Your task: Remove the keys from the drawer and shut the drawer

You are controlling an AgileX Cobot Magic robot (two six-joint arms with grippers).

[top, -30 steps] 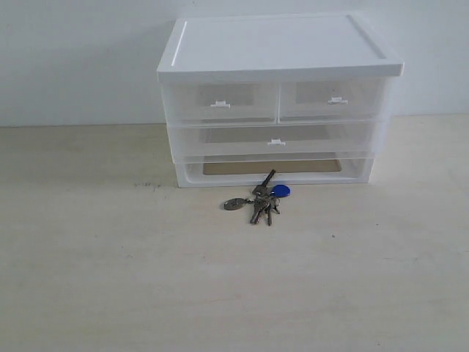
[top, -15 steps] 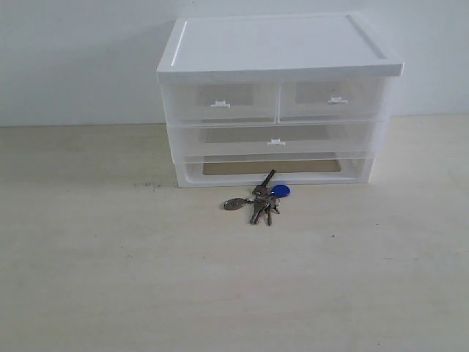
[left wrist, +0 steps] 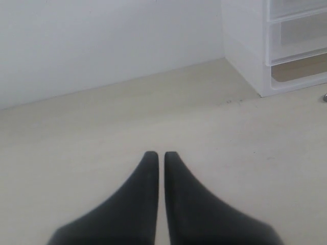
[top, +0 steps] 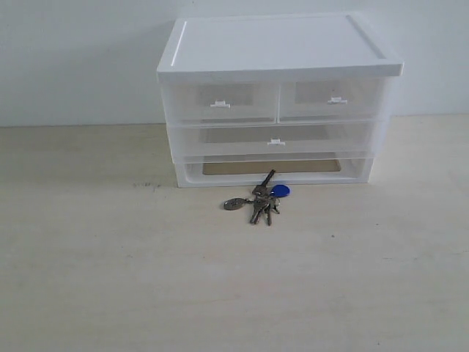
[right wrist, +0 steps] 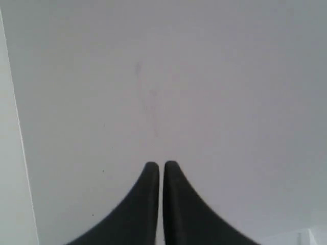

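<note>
- The small bunch of grey metal keys with a round blue fob (top: 260,202) lies on the pale wooden bench (top: 110,279), just before the lower front edge of the white plastic cabinet (top: 278,48).
- Wide bare bench lies in front of the keys and on both sides.
- The left half-width translucent drawer (top: 220,101) and the right half-width translucent drawer (top: 333,97) both sit flush with the frame.
- The left end effector (left wrist: 161,154) has its black fingers almost together and holds nothing. Only its view shows the cabinet's side corner.
- The right end effector (right wrist: 161,164) is likewise closed and empty, and faces a plain pale surface.

Frontal exterior, low left-wrist: common cabinet (top: 278,45)
</note>
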